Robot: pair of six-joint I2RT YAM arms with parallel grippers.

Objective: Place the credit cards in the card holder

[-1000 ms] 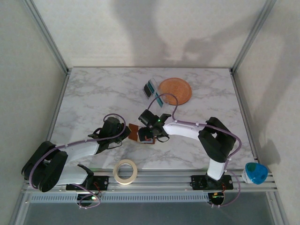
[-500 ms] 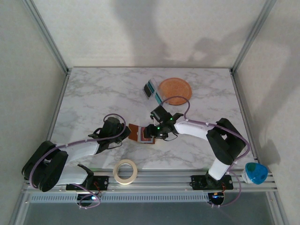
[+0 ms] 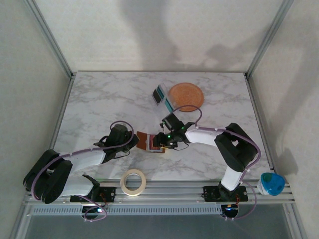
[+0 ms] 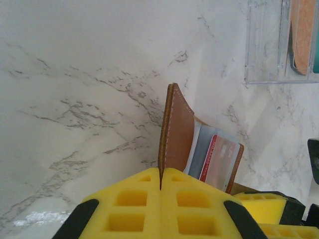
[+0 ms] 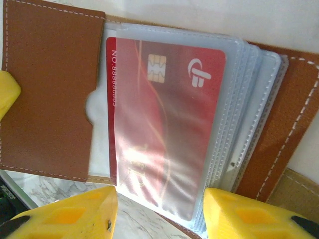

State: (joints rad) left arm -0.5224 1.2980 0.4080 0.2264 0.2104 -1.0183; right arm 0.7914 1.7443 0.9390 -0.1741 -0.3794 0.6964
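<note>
Marbled table (image 3: 99,99) in a white-walled enclosure, both arms meeting near its middle. At left, the left jaws (image 4: 160,185) are closed on the edge of the brown flap of the card holder (image 4: 177,134), and the flap stands up from the table. At right, the right jaws (image 5: 159,214) are parted, with a yellow pad (image 5: 65,219) on either side of a red card (image 5: 164,124) seated in a clear inner pocket. The other credit cards (image 3: 160,93) sit in a clear sleeve (image 4: 264,45) well behind, at the edge of the orange plate (image 3: 186,96). We judge two hazards. The thin flap could slip from the left pinch if the holder is tugged, letting it fold shut. The right pads, if they close here, could catch several pocket leaves at once or drag the red card askew. The left arm reaches low and forward with its forearm angled rightward, and the right arm bends in from the right, wrist tipped down over the open holder
</note>
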